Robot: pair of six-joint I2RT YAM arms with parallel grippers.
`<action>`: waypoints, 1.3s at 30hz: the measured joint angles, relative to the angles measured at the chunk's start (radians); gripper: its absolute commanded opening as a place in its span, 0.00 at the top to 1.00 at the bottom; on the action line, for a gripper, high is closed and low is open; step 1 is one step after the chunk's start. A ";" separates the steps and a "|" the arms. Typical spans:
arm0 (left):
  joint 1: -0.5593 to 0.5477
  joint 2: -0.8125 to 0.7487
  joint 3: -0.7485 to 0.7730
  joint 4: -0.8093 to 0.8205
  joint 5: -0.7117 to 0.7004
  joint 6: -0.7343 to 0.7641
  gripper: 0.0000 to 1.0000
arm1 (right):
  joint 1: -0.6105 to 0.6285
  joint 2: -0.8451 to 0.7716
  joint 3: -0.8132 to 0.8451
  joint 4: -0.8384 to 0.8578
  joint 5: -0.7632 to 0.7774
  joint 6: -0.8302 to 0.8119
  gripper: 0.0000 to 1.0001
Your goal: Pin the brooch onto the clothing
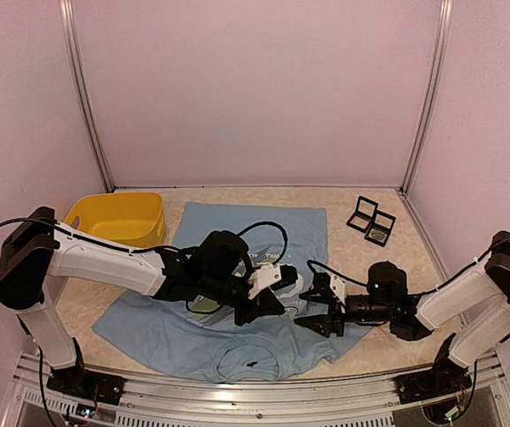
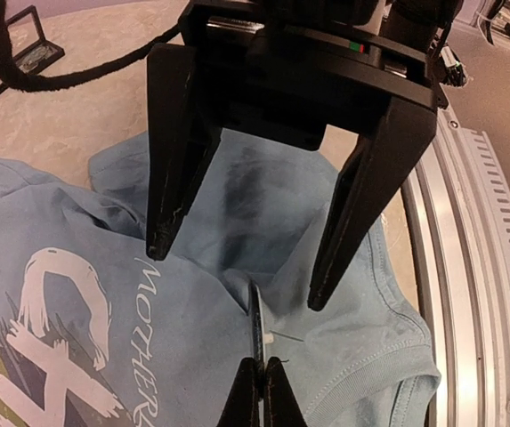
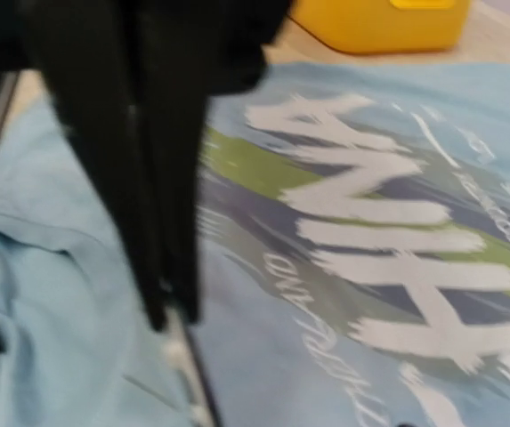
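The light blue T-shirt point(image 1: 237, 342) with white "CHINA" lettering lies flat on the table, collar toward me. My left gripper is shut on the brooch point(image 2: 261, 331), a thin disc seen edge-on with its pin point(image 2: 288, 337) sticking out, held against the shirt point(image 2: 76, 294) near the collar. In the right wrist view the gripper point(image 3: 172, 313) and brooch point(image 3: 186, 360) are blurred. My right gripper point(image 2: 241, 274) is open, its fingers point(image 2: 167, 222) straddling a raised fold of cloth right behind the brooch. In the top view the left gripper point(image 1: 272, 301) sits just left of the right one.
A yellow tub point(image 1: 117, 218) stands at the back left, touching the shirt's edge. Two open black boxes point(image 1: 370, 220) lie at the back right. The metal rail point(image 1: 237, 396) runs along the near edge, close to the collar.
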 measured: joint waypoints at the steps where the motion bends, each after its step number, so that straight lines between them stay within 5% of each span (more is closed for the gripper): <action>1: 0.000 0.000 0.000 0.000 0.000 0.000 1.00 | 0.000 0.010 0.002 0.014 -0.019 -0.003 0.39; 11: 0.000 0.000 0.000 0.002 0.000 0.000 1.00 | 0.000 0.129 0.035 0.077 -0.111 -0.008 0.54; 20: 0.001 0.000 0.000 0.002 -0.010 0.000 1.00 | 0.000 0.192 0.079 0.135 -0.122 -0.005 0.78; 39: 0.002 0.000 0.003 0.010 -0.054 0.007 1.00 | -0.015 0.194 0.100 0.125 -0.106 0.151 0.88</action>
